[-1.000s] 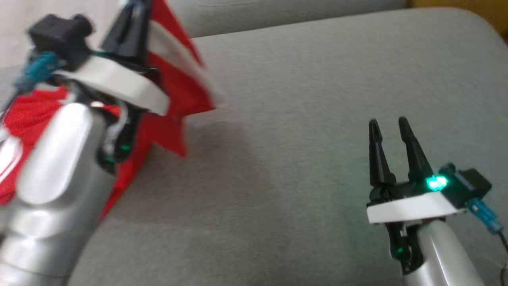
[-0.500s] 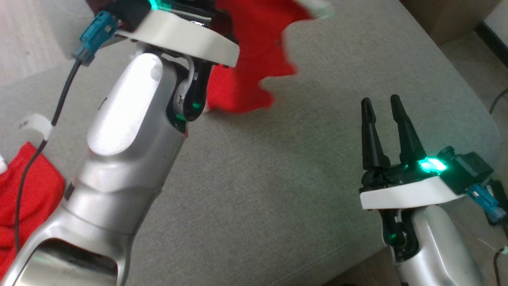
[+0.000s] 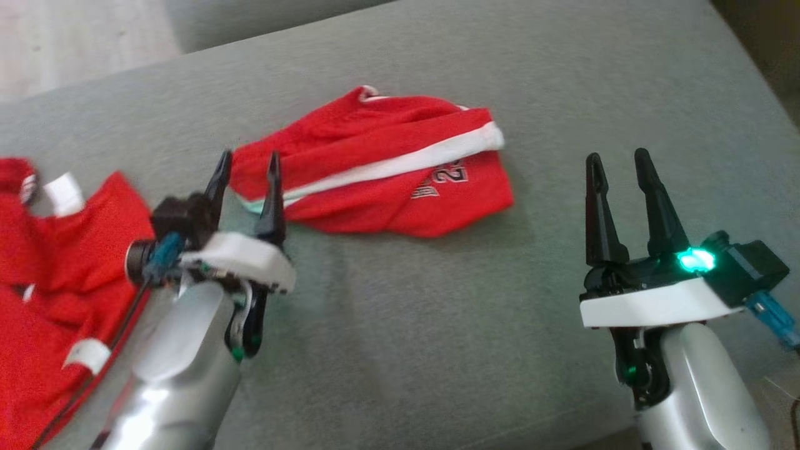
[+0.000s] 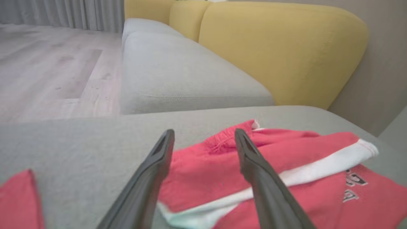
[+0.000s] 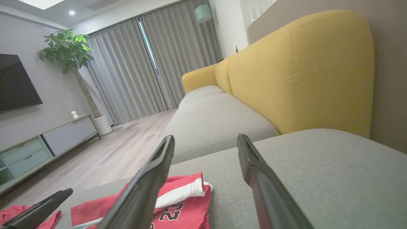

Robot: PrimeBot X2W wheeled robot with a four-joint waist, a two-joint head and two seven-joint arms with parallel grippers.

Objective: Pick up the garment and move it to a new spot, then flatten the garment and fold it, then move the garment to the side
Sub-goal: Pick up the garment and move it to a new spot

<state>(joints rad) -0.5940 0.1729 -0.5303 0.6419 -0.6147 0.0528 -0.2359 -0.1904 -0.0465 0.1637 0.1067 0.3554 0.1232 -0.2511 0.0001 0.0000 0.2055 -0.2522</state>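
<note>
The crumpled red fabric garment with a white stripe lies on the grey fabric sofa cushion, its long axis running left to right. My left gripper, fingers spread wide and empty, points at its left end. That puts it nearer than my right gripper, equally wide and empty, apart on the right.

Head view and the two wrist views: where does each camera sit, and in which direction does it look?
Head view: on the head, looking down at the grey cushion and red shorts; left gripper and right gripper show.
Left wrist view: low, along its own fingers at the shorts.
Right wrist view: low, along its fingers toward the yellow backrest.
Shared: all three show the shorts.
</note>
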